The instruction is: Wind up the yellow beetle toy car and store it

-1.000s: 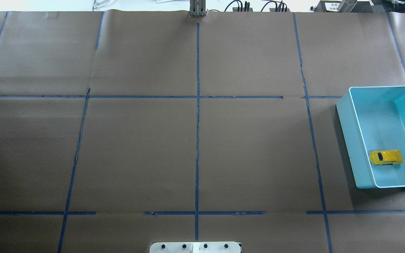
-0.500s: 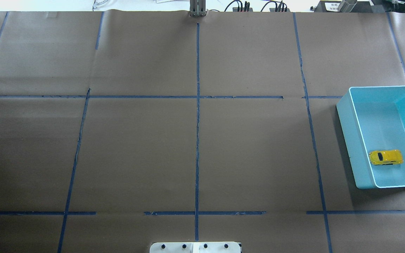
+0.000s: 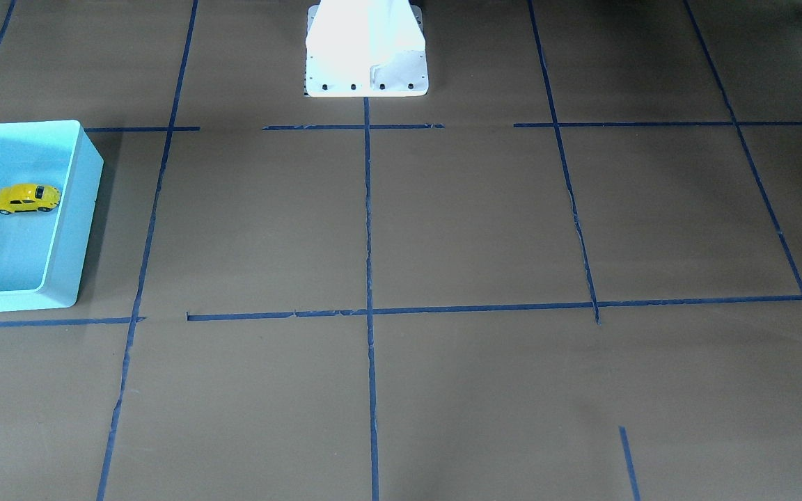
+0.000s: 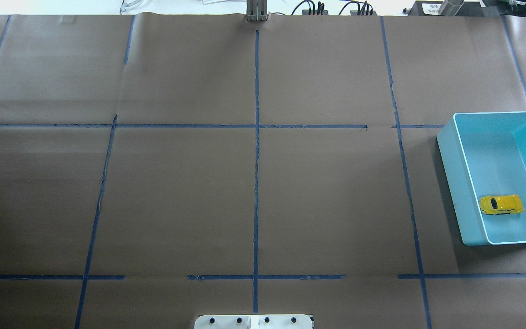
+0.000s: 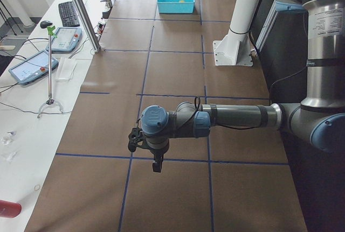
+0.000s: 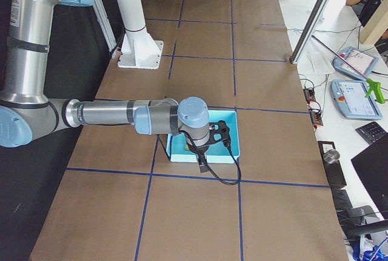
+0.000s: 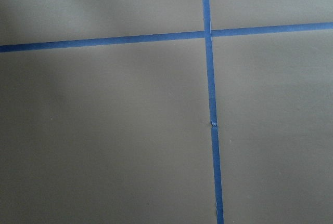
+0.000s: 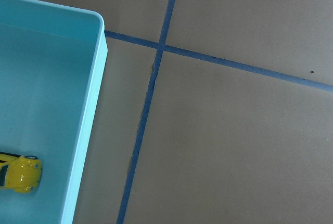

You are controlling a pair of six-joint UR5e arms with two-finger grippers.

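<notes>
The yellow beetle toy car lies on its wheels inside the light blue bin, near the bin's front corner. It also shows in the front view as the car in the bin, and at the edge of the right wrist view as the car in the bin. My right gripper hangs above the bin's near rim. My left gripper hangs over bare paper at the table's other end. Both show only in side views, so I cannot tell whether they are open or shut.
Brown paper with a grid of blue tape lines covers the table. The white robot base stands mid-table at the robot's edge. Tablets and a keyboard lie on a side bench beyond the table.
</notes>
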